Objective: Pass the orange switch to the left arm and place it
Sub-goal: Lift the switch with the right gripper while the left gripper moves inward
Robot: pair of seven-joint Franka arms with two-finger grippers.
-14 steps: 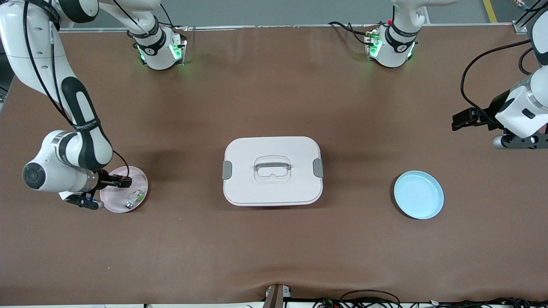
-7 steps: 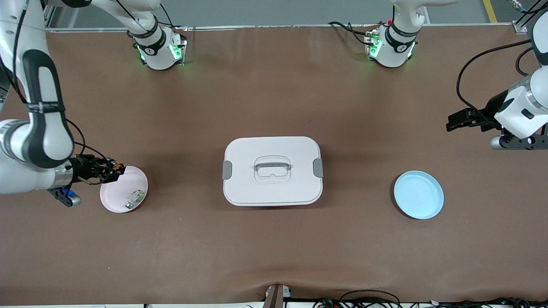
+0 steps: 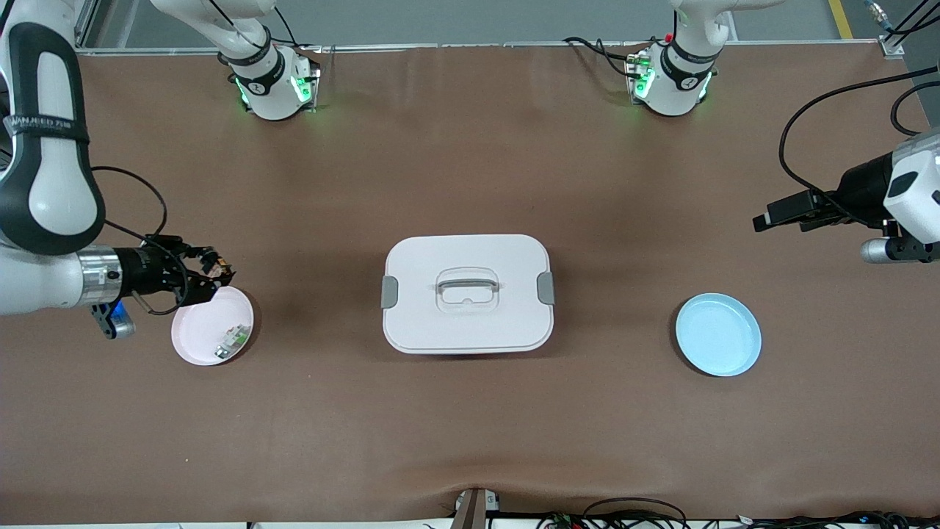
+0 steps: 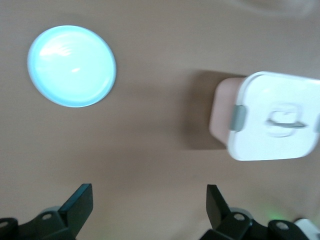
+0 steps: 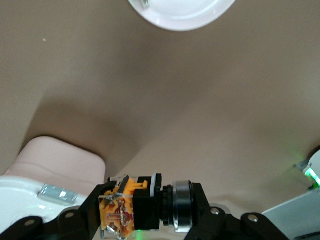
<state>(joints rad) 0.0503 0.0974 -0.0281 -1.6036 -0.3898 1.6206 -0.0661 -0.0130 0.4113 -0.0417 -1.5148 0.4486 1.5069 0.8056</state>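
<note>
My right gripper (image 3: 219, 273) is shut on the orange switch (image 5: 145, 204), a small black part with an orange end, and holds it in the air just past the rim of the pink plate (image 3: 198, 339). The switch shows as a tiny orange spot in the front view (image 3: 211, 258). The white box (image 3: 467, 293) with a top handle and grey latches sits mid-table; it also shows in the left wrist view (image 4: 272, 116). My left gripper (image 3: 764, 218) is open and empty, up over bare table at the left arm's end, above the blue plate (image 3: 718, 334).
A small greenish-white part (image 3: 233, 338) and a small metal piece lie in the pink plate. The blue plate also shows in the left wrist view (image 4: 71, 66). Both arm bases (image 3: 272, 81) stand along the table's back edge. Brown table spreads all round the box.
My right gripper has risen from the pink plate with the switch and now points toward the box. My left gripper has shifted a little toward the box.
</note>
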